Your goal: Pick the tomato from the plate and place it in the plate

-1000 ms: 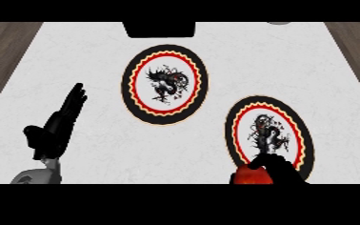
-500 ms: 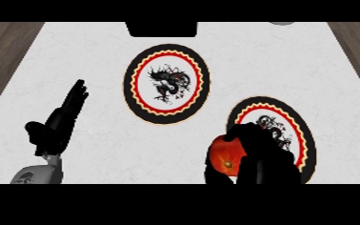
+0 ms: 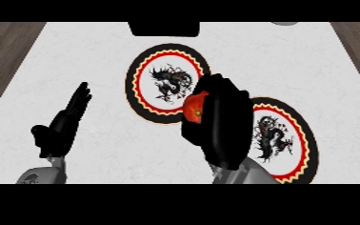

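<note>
Step in hand: transfer. The round red tomato (image 3: 193, 109) is held up off the white marbled counter (image 3: 91, 52), not yet set down.
Right hand: the black right hand (image 3: 221, 128) is curled round the tomato and hides most of it; only the fruit's left side shows.
Tomato position: over the right rim of the far round plate (image 3: 135, 88), which has a black edge, a red zigzag band and a dark dragon figure; the matching near plate (image 3: 309, 143) lies to its right, under the forearm.
Left hand: the black left hand (image 3: 63, 126) rests at the view's left, fingers straight and up, holding nothing.
Next move (judgement): the far plate is probably the target. The tomato needs bringing over that plate's white centre, then lowering before the fingers uncurl.
Unclear: height above the plate cannot be told.
</note>
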Action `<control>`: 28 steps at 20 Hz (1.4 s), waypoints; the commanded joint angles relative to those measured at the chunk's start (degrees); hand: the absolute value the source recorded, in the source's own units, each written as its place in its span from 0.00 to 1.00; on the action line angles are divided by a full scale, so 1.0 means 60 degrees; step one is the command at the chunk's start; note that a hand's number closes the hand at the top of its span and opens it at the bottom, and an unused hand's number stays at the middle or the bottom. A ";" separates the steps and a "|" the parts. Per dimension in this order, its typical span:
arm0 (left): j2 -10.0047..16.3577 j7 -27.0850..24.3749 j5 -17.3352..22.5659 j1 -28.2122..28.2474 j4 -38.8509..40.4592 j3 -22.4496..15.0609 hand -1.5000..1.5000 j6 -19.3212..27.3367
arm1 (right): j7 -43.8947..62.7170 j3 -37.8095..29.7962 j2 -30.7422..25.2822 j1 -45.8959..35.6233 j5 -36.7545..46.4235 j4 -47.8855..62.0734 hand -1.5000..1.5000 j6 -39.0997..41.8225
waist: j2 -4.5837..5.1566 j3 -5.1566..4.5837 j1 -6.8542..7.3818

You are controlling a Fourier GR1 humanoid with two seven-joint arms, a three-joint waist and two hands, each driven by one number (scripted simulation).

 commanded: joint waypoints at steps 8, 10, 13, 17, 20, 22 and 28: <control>-0.0007 0.0369 0.0151 -0.0156 -0.0314 -0.0032 0.50 -0.0275 | 0.0313 -0.0517 0.0052 -0.3250 -0.2605 0.5372 1.00 -0.3313 | 0.0057 0.0006 0.0292; -0.0163 0.0103 -0.0174 -0.0246 -0.0096 -0.0108 0.50 0.0069 | 0.0415 -0.0370 0.0052 -0.3861 -0.3142 0.6047 1.00 -0.3561 | 0.0055 0.0002 0.0278; -0.0054 0.0309 -0.0142 -0.0443 -0.0056 -0.0169 0.50 -0.0134 | 0.0481 -0.0515 0.0052 -0.3772 -0.3061 0.6649 1.00 -0.5187 | 0.0132 0.0009 0.0476; 0.0129 0.0202 0.0026 -0.0826 0.0213 0.0080 0.50 -0.0304 | 0.0849 -0.0650 0.0052 -0.4140 -0.3490 0.7675 0.00 -0.6200 | 0.0149 -0.0001 0.0566; -0.0167 0.0286 -0.0103 -0.0903 0.0365 -0.0073 0.50 -0.0085 | 0.0476 -0.0928 0.0052 -0.4307 -0.4239 0.8509 0.00 -0.6490 | 0.0152 0.0002 0.0502; -0.0319 0.0203 -0.0207 -0.0652 0.0176 -0.0331 0.50 -0.0126 | 0.0340 -0.1163 0.0052 -0.4590 -0.4827 0.8742 0.00 -0.6838 | 0.0164 0.0007 0.0639; -0.0054 0.0262 -0.0008 -0.0615 0.0267 -0.0004 0.50 -0.0267 | -0.0193 -0.1278 0.0052 -0.4362 -0.4633 0.8716 0.00 -0.9652 | 0.0117 0.0011 0.0421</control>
